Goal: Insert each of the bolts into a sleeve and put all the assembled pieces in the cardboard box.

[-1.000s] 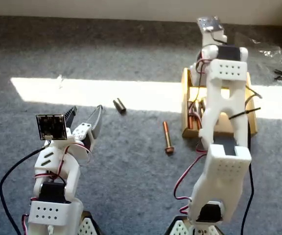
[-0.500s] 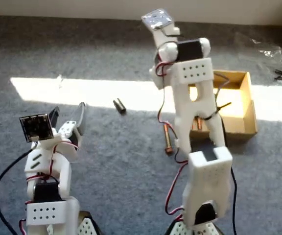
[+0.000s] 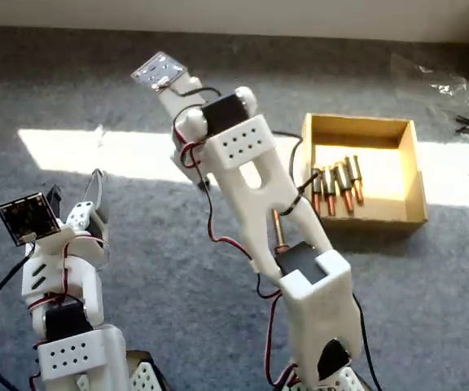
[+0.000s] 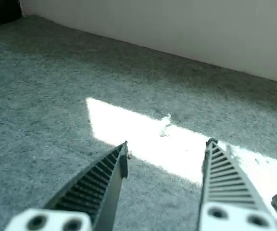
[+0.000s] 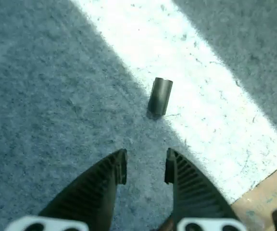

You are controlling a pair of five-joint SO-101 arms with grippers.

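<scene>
Left hand (image 4: 166,154) spread wide, right hand (image 5: 145,166) narrowly parted.

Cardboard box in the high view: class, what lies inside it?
Several copper-coloured bolts fitted in sleeves lie side by side inside the open brown cardboard box. A black cable crosses its left wall.

Dark smooth metal sleeve (image 5: 160,96), matt cardboard box (image 3: 412,171), rough grey carpet (image 3: 149,281)

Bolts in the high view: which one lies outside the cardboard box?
The bolt on the carpet, partly hidden behind the right arm; the other bolts lie side by side inside the cardboard box.
</scene>
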